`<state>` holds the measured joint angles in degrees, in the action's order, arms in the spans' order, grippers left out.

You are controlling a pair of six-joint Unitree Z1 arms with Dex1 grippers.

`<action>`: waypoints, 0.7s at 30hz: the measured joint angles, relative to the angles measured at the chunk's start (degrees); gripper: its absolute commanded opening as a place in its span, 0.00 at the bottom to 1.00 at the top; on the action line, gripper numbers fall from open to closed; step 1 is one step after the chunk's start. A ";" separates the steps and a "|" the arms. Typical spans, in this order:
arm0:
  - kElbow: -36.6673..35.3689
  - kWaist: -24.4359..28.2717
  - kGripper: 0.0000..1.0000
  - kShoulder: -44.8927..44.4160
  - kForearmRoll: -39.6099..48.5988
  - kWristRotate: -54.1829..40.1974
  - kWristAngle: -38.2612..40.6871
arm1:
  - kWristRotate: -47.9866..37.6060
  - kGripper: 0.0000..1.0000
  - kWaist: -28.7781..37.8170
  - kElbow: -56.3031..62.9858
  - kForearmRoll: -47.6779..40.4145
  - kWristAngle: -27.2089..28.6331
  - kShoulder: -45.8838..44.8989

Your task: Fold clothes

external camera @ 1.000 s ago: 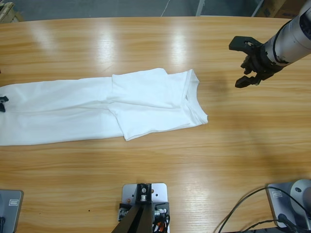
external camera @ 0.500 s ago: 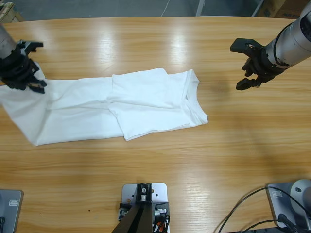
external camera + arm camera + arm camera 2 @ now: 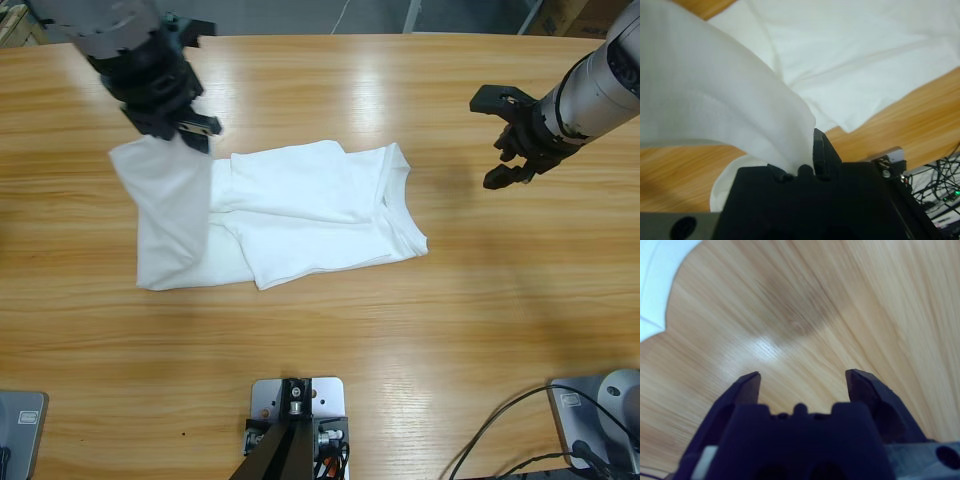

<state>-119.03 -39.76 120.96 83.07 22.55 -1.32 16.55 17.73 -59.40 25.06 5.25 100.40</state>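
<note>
Hem end lifted and carried over toward the T-shirt's neck.
Left gripper point(image 3: 185, 125), clamped on the T-shirt point(image 3: 310, 215), has swept its hem in from the worktop point(image 3: 330, 350) edge; right gripper point(image 3: 507, 138) waits wide beside the collar.

Just a long wooden tabletop point(image 3: 330, 340) with a warm, streaky grain, catching glossy overhead glare along its far half. Grey floor point(image 3: 280, 15) showing past the far edge, cardboard boxes point(image 3: 575, 15) sitting in the corner, and tangled cables point(image 3: 940, 192) trailing below the near edge.
</note>
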 measured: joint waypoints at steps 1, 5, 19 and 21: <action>-1.29 -0.66 0.00 0.63 0.40 0.23 0.31 | 0.00 0.71 0.00 0.00 0.00 0.00 0.08; -7.14 -3.03 0.00 2.92 2.06 1.95 1.26 | -0.01 0.71 0.00 0.00 0.00 0.00 0.39; -25.44 -8.14 0.00 13.22 3.36 5.93 5.40 | -0.01 0.71 0.00 0.00 -0.06 0.00 0.39; -26.59 -8.60 0.00 14.27 3.36 6.09 5.61 | -0.01 0.71 0.00 0.00 -0.09 0.00 0.39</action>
<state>-145.61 -48.36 135.24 86.43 28.64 4.29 16.53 17.73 -59.40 24.97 5.25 100.80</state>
